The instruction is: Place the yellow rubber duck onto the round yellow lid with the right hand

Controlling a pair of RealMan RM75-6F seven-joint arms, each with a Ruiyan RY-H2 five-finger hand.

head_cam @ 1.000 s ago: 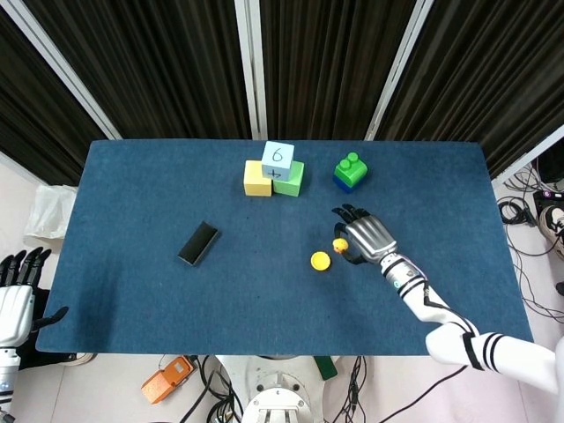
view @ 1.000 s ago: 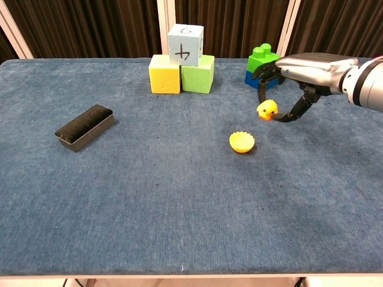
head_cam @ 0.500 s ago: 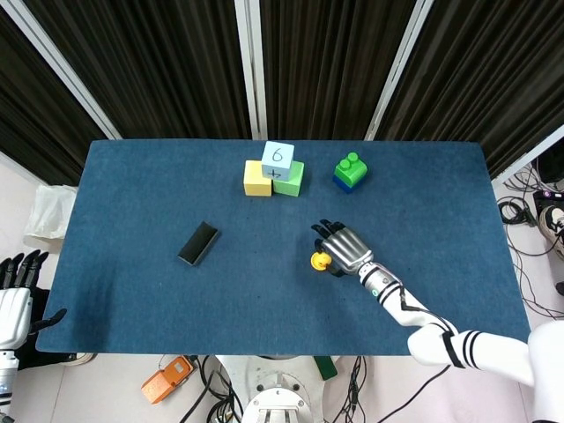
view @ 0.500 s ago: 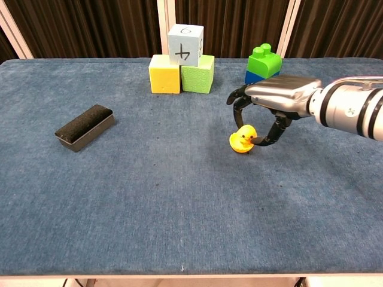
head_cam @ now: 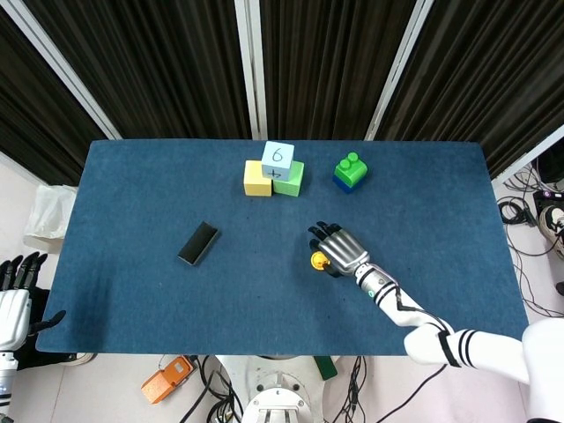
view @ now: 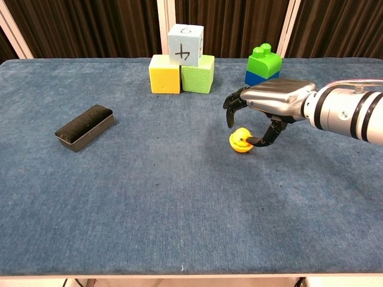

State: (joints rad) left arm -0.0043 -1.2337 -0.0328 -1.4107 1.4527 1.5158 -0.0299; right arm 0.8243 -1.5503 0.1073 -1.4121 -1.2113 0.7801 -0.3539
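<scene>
The yellow rubber duck (view: 240, 137) sits on the round yellow lid (view: 242, 149) right of the table's middle. My right hand (view: 272, 99) arches over it from the right. Its thumb tip touches the duck's right side and its dark fingers curl down just left of the duck, so the duck is still held between them. In the head view the duck (head_cam: 318, 260) shows as a yellow spot at the fingertips of the right hand (head_cam: 343, 251), and the lid's rim shows around it. My left hand (head_cam: 11, 300) hangs off the table's left edge, empty, with its fingers apart.
At the back stand a yellow cube (view: 164, 74) and a green cube (view: 198, 74), with a pale numbered cube (view: 185, 45) on top. A green-and-blue toy brick (view: 263, 64) stands just behind my right hand. A black block (view: 84, 127) lies at the left.
My right hand carried the duck leftward and down from near the toy brick onto the lid. Over the last half second it sank a little lower over the lid.
</scene>
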